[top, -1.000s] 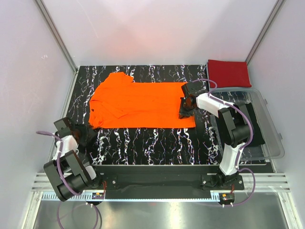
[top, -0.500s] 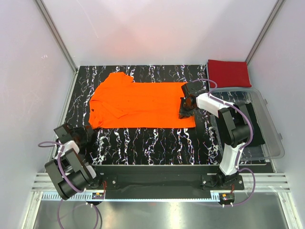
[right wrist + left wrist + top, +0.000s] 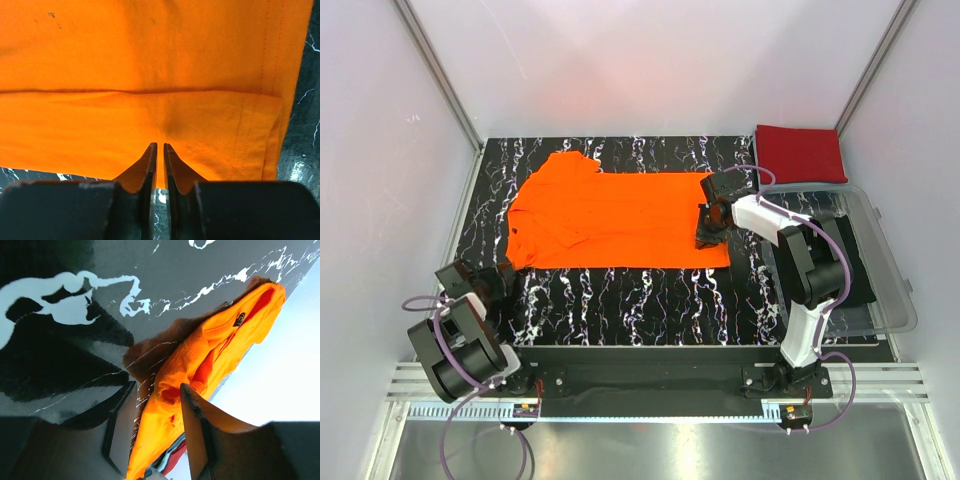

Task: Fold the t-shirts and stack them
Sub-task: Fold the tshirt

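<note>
While the orange t-shirt [image 3: 610, 220] lies spread at upper centre of the marbled surface [image 3: 650, 300], the right tool [image 3: 160, 145] is shut, empty, over its lower right part; the left tool [image 3: 157, 390], jaws apart, sits near its lower-left corner. Folded red t-shirt [image 3: 800, 152]: upper right.

- A robot test cell in a lab is shown: a black marbled table [image 3: 620, 290] is boxed in by plain white walls [image 3: 380, 150] and metal posts [image 3: 438, 75].
- A left arm [image 3: 455, 350] and a right arm [image 3: 810, 265] are bolted to a metal rail [image 3: 650, 382].
</note>
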Robot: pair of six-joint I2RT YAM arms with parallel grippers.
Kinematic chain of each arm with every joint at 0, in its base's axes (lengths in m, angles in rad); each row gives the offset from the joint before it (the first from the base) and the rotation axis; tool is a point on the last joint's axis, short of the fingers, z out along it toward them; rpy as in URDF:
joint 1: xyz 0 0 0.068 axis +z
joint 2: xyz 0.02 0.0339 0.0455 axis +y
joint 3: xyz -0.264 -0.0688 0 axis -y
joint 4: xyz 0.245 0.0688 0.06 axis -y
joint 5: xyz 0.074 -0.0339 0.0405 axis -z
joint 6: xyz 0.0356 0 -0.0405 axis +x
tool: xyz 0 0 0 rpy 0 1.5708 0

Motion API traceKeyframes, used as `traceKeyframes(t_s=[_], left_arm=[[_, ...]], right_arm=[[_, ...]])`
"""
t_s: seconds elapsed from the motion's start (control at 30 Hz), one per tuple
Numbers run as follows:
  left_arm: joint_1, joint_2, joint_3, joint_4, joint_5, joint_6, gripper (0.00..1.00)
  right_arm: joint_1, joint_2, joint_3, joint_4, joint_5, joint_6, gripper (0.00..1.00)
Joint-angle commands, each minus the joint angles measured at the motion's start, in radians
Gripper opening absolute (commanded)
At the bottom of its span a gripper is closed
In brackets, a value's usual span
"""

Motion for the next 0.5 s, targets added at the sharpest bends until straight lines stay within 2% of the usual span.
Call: traceKeyframes(t_s=[0.0,0.23,0.47], left_arm=[[0.000,0.028,-0.012,0.086,0.010,-0.025,0.44],[-0.012,0.129,-0.006,0.182,0.045,-0.045,0.42],[-0.035,0.196,0.011,0.226,0.053,-0.049,0.35]], right_arm=[[0.004,-0.005,0.024,0.018,0.024,-0.019,0.16],[0.004,-0.005,0.018,0.018,0.034,-0.021,0.16],[0.004,-0.011,0.017,0.016,0.049,-0.021,0.16]])
